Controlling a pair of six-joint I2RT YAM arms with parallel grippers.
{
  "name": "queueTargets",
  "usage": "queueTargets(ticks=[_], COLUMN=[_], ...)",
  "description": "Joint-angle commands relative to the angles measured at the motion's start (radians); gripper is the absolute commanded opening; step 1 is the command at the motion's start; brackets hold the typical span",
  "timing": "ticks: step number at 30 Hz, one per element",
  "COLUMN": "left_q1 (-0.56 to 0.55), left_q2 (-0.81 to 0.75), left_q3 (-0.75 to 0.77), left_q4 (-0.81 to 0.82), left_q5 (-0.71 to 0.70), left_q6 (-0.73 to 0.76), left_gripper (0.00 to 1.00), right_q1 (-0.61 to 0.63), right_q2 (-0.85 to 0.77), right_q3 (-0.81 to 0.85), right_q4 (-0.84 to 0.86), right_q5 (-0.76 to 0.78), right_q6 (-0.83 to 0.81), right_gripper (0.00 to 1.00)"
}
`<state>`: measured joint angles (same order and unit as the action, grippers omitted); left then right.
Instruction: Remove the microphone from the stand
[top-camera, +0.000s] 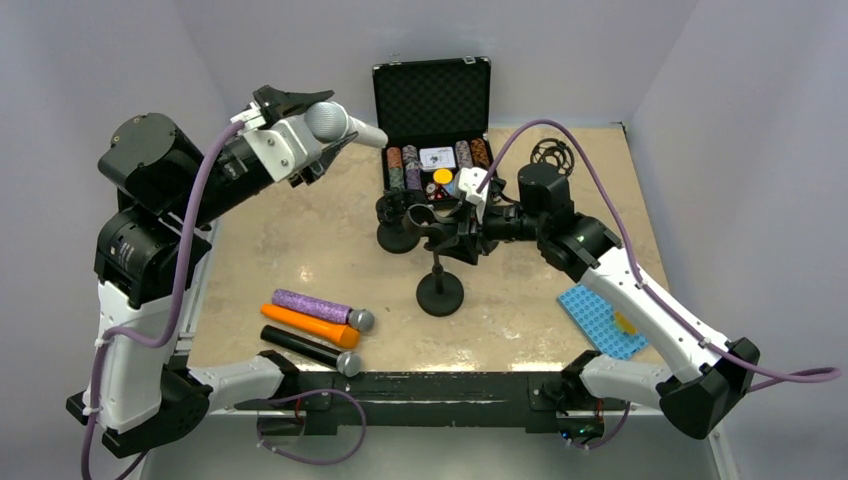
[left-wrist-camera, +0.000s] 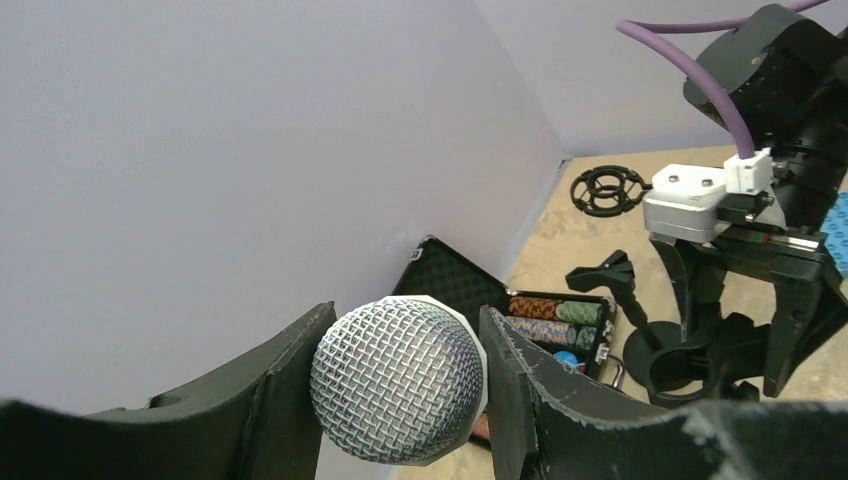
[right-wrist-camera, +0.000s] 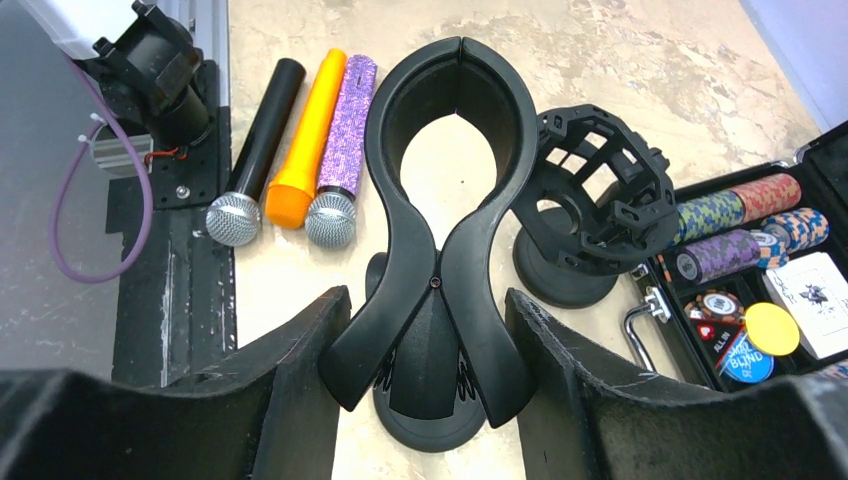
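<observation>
1. Left end effector (top-camera: 310, 130) (left-wrist-camera: 400, 330): clenched on the grey microphone with the silver mesh head (top-camera: 345, 125) (left-wrist-camera: 397, 378). In the left wrist view both fingers (left-wrist-camera: 275, 395) press against the mesh head. The microphone is held in the air over the far left part of the beige stone-pattern counter (top-camera: 300, 240), well apart from the stand, with its handle pointing right.

2. Right end effector (top-camera: 445, 215) (right-wrist-camera: 428, 300): released. Its fingers (right-wrist-camera: 300, 370) stand on either side of the two levers of the black spring clip (right-wrist-camera: 400, 260), with a narrow gap visible at the right-hand lever. The clip's ring is shut at its top and holds nothing.

3. The clip sits on the black desk stand with the thin post and round base (top-camera: 440, 293) (right-wrist-camera: 430, 425), near the centre of the counter.

4. Other items:
- A purple glitter microphone (top-camera: 312, 306) (right-wrist-camera: 345, 130), an orange microphone (top-camera: 305, 325) (right-wrist-camera: 310, 130) and a black microphone (top-camera: 305, 350) (right-wrist-camera: 262, 130) lie side by side at the near left edge.
- A black cage-type shock mount on a round base (top-camera: 400, 225) (right-wrist-camera: 590, 190) stands just beside the clip.
- An open black case of poker chips (top-camera: 432, 100) (right-wrist-camera: 740, 225) lies at the far edge.
- A blue perforated mat (top-camera: 603, 320) lies near right.
</observation>
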<state>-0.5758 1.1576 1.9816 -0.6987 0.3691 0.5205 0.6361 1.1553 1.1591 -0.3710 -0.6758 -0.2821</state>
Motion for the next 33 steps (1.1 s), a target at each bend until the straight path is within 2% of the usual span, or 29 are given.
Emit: queueTargets(ticks=[1,2,4,6,8,13,19,26,33], left_q1=[0.007,0.007,0.007,0.007,0.007,0.007,0.007,0.007,0.007], left_q2=[-0.001,-0.002,-0.002,-0.007,-0.015,-0.015,-0.038,-0.018,0.025], left_q3=[0.036,0.033,0.010,-0.029,-0.072,-0.193,-0.486,-0.704,-0.912], left_q4=[0.058,0.047,0.019,-0.030,-0.080,-0.293,-0.413,-0.346,-0.226], left_q5=[-0.080,-0.073,-0.076,-0.104,-0.156,-0.263,-0.360,-0.395,-0.389], left_q6=[0.080,0.085,0.128,0.198,0.266,0.452,0.582,0.568,0.642], left_gripper=[0.00,0.00,0.00,0.00,0.00,0.00,0.00,0.00,0.00], right_q1=[0.007,0.008,0.008,0.008,0.008,0.007,0.007,0.007,0.004], right_q2=[-0.021,-0.022,-0.025,-0.031,-0.044,-0.086,-0.110,-0.127,-0.149], right_q3=[-0.003,-0.006,-0.004,0.005,0.015,0.044,0.100,0.083,0.087], right_q4=[-0.031,-0.032,-0.038,-0.054,-0.076,-0.126,-0.175,-0.166,-0.181], right_q5=[-0.034,-0.030,-0.026,-0.020,-0.018,-0.008,-0.005,-0.005,-0.006], right_q6=[0.009,0.009,0.003,-0.004,-0.018,-0.067,-0.088,-0.090,-0.090], right_gripper=[0.38,0.51,0.69,0.81,0.87,0.93,0.96,0.97,0.98])
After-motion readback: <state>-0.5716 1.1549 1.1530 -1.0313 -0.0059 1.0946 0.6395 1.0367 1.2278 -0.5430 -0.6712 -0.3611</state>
